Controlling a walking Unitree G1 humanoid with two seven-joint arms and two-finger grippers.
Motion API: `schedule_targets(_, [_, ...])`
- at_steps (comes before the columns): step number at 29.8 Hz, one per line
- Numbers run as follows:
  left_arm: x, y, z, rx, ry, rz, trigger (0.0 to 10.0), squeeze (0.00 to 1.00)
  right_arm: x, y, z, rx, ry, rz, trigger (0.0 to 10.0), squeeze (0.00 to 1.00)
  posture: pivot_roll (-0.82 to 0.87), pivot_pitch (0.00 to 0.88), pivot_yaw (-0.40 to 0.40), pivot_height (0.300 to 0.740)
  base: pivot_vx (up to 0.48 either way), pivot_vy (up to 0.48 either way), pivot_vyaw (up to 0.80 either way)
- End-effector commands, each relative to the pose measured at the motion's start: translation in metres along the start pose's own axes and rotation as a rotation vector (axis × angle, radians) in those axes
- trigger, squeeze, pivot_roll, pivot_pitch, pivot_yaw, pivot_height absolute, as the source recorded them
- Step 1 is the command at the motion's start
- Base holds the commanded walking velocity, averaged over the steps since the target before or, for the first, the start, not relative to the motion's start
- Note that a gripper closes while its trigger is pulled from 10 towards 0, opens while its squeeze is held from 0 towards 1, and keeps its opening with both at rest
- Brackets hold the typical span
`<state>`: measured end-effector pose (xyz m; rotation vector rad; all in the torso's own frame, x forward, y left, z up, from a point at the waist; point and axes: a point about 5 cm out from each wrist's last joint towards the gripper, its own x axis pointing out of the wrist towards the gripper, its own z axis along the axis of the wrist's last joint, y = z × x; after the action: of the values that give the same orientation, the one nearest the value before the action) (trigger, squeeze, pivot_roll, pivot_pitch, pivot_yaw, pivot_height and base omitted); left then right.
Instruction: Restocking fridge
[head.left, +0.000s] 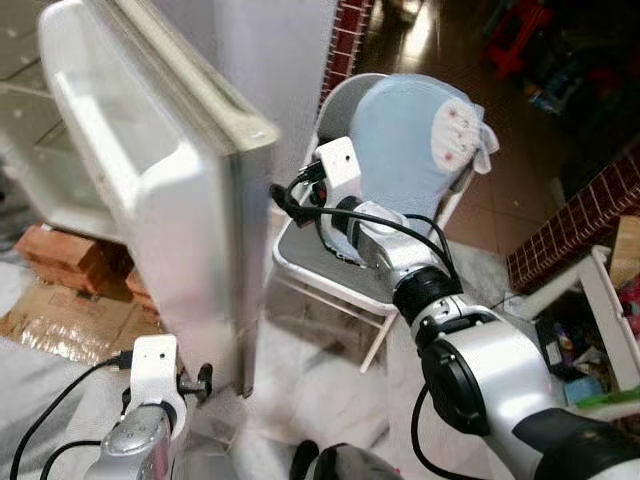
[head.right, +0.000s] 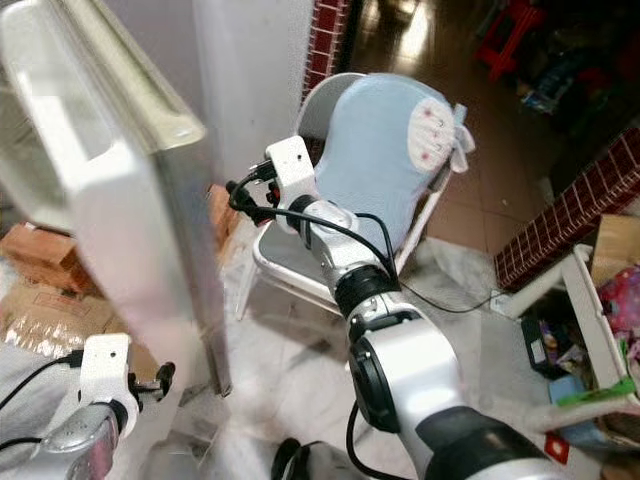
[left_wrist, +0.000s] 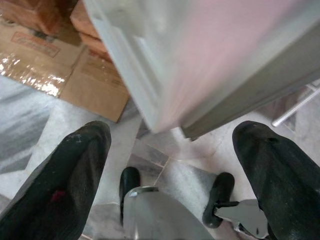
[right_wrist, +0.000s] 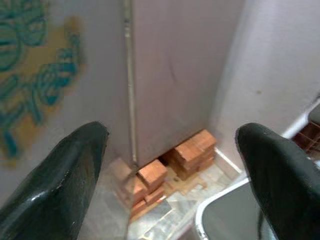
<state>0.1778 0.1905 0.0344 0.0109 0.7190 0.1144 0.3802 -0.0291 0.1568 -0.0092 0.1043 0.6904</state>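
Gripper (right_wrist: 170, 175) (spread) above bricks (right_wrist: 172, 167)

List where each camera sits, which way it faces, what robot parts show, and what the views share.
Left eye view: head, looking down-forward at the open fridge door, white chair; both silver arms show.
Right eye view: same head, same scene from slightly aside.
Left wrist view: along the open left pincer, down at the door's bottom corner, flattened cardboard, marble floor.
Right wrist view: along the open right pincer, toward bricks beneath the fridge and the chair seat.
Shared: fridge door in eye and left wrist views.
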Motion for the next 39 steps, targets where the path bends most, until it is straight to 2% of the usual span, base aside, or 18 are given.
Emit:
schedule_targets(1, [0.0,-0.001,-0.003,0.003,0.014,-0.004,10.0,0.0,0.001,0.0,0.004,0.004,-0.02,0.001,10.0,0.0,0.2,0.047,-0.171,0.74,0.0,0.0,0.8])
schedule_targets(10, [0.003,0.0,-0.002,0.044,0.025,0.003,10.0,0.0,0.003,0.002,0.005,0.055,-0.014,-0.03,10.0,0.0,0.2,0.044,-0.165,0.74,0.0,0.0,0.76])
schedule_targets(18, [0.004,0.0,-0.002,0.051,0.026,0.0,10.0,0.0,0.006,0.011,0.008,0.064,-0.023,-0.001,10.0,0.0,0.21,0.04,-0.165,0.74,0.0,0.0,0.66])
schedule_targets(26, [0.006,0.0,0.0,0.05,0.024,-0.005,10.0,0.0,0.005,0.012,0.003,0.068,-0.007,0.004,10.0,0.0,0.2,0.041,-0.162,0.74,0.0,0.0,0.0])
schedule_targets(32, [0.006,0.002,0.002,0.066,0.01,-0.011,10.0,0.0,-0.004,-0.002,-0.007,0.014,0.008,-0.062,10.0,0.0,0.19,0.039,-0.16,0.74,0.0,0.0,0.0])
schedule_targets(35, [0.008,0.007,0.002,0.096,-0.001,0.01,10.0,0.0,-0.017,-0.02,-0.018,-0.022,0.019,-0.178,10.0,0.0,0.19,0.037,-0.163,0.74,0.0,0.0,0.0])
schedule_targets(39, [0.009,0.011,0.005,0.122,-0.026,0.055,10.0,0.0,-0.034,-0.038,-0.036,-0.031,0.063,-0.272,10.0,0.0,0.18,0.036,-0.161,0.74,0.0,0.0,0.0])
